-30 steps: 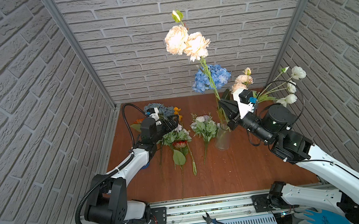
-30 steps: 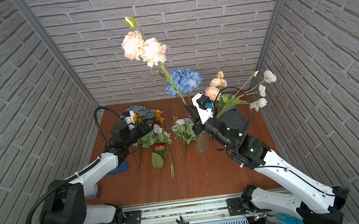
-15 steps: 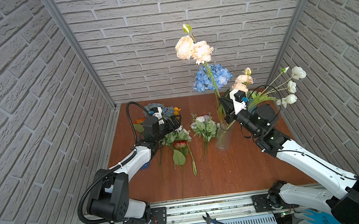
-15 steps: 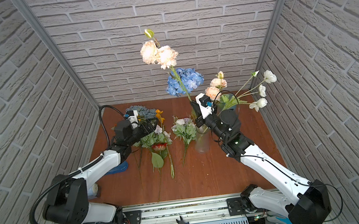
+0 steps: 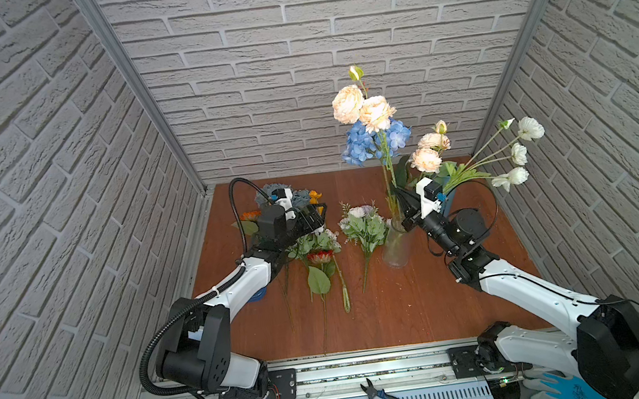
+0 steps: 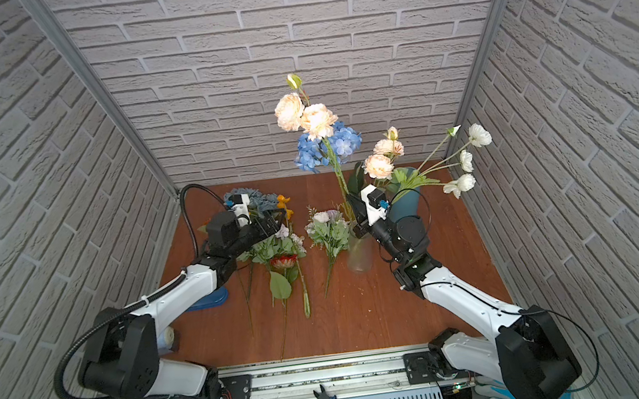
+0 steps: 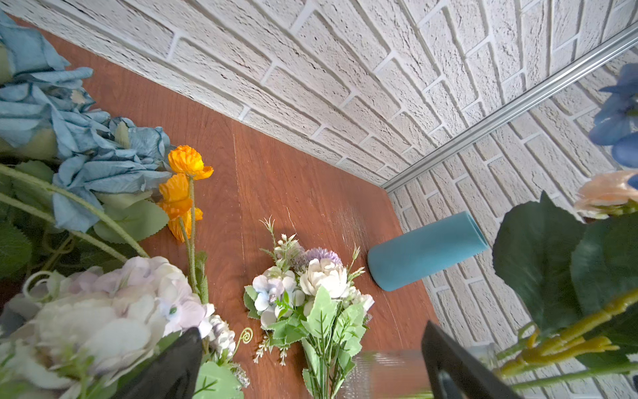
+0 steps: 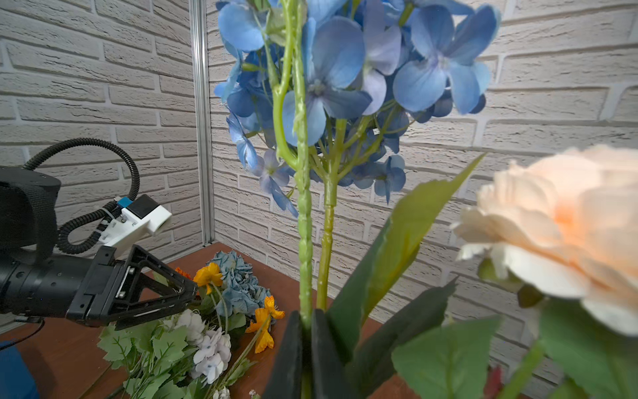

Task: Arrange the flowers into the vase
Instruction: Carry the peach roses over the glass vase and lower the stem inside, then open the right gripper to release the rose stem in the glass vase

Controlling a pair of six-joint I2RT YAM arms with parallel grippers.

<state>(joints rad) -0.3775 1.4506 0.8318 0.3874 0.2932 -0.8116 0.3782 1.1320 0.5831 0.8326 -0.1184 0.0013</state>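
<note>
Right wrist view: my right fingers (image 8: 305,324) are pinched tight on the knobbly green plastic stem (image 8: 303,221) of the peach fabric roses (image 5: 360,109), just above the ribbed clear glass vase (image 5: 395,247). The blue hydrangea (image 5: 375,143), with thin papery petals, stands close beside that stem. Compared with a second ago, the rose heads sit lower and nearer the hydrangea. My left fingers (image 8: 188,293) gape wide, holding nothing, over the lilac-white bunches (image 5: 363,224). These lie flat on the reddish wood-grain counter (image 5: 408,310), alongside orange poppies (image 7: 186,162) and dusty-blue blooms (image 7: 96,155).
</note>
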